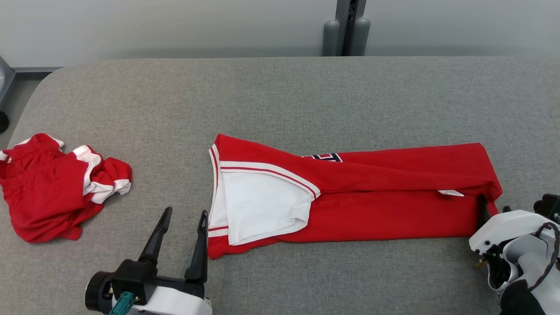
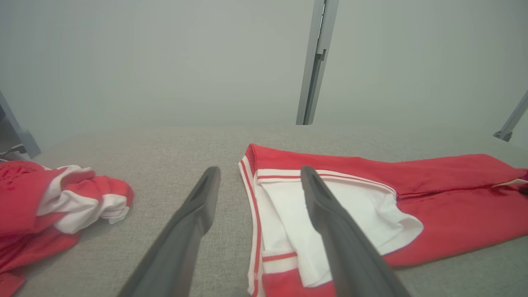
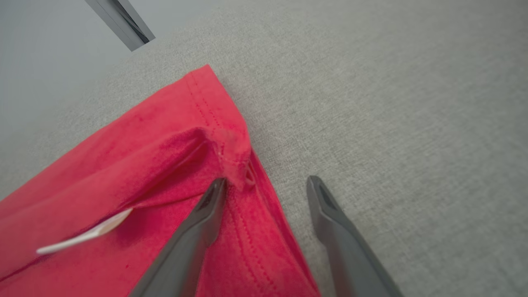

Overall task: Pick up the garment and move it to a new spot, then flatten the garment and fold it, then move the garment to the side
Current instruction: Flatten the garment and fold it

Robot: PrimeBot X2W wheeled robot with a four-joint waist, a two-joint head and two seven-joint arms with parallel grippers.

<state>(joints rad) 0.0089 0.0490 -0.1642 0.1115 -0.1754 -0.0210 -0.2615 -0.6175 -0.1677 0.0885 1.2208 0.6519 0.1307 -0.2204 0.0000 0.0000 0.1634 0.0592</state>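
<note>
Red garment (image 1: 372,197) flat, long-folded on table (image 1: 280,96). Left gripper (image 1: 186,212) open at its white-trimmed end, right gripper (image 3: 266,181) open, straddling its hem corner — pinch all layers, lift both ends evenly.

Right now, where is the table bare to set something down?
Bare: the far strip of table behind both garments, and the gap between crumpled garment and folded garment. Crowded: its ends, at left tool and right tool.

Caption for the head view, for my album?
Open left gripper and right gripper flank the folded garment; a crumpled one lies left.
</note>
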